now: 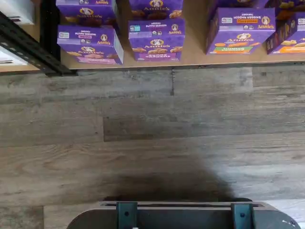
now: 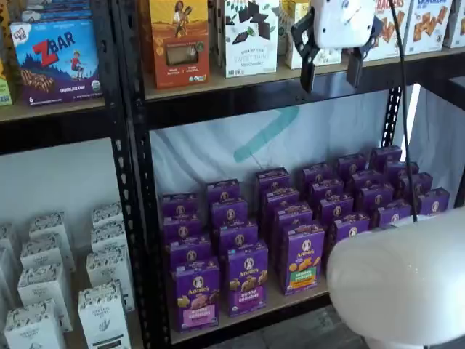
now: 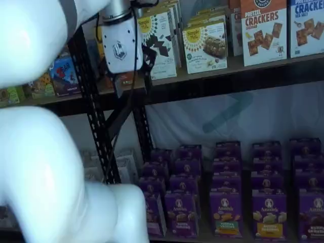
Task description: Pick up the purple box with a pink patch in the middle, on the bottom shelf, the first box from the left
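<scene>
Dim, even light; near arm blurred white.

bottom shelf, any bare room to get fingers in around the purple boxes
The bottom shelf has a bare strip of board along its front edge, and a gap between the purple box with the pink patch and its right neighbour. Behind the front row the boxes stand crowded. The open gripper hangs above.
</scene>
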{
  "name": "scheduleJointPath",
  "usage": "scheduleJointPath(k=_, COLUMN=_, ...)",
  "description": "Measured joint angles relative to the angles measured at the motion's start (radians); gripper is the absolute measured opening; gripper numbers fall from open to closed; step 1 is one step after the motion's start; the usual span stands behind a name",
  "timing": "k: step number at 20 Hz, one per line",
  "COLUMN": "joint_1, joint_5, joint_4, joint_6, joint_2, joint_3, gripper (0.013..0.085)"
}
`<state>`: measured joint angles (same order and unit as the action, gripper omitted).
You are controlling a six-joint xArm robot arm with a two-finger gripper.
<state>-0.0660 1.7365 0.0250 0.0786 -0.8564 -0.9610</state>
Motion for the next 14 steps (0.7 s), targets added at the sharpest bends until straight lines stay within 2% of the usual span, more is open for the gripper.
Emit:
scheduleJointPath(k=9, joint_1=-0.027, joint_5=-0.100, joint_4=-0.019, joint_6=0.024, joint_2=-0.017, joint_3=0.104, gripper=0.0850)
scheduleJointPath(k=14, joint_1=-0.057, joint_5=-0.136, joint_4=-0.048, joint_6=0.053, joint_2=-0.020, joint_3=0.148, gripper=0.0850)
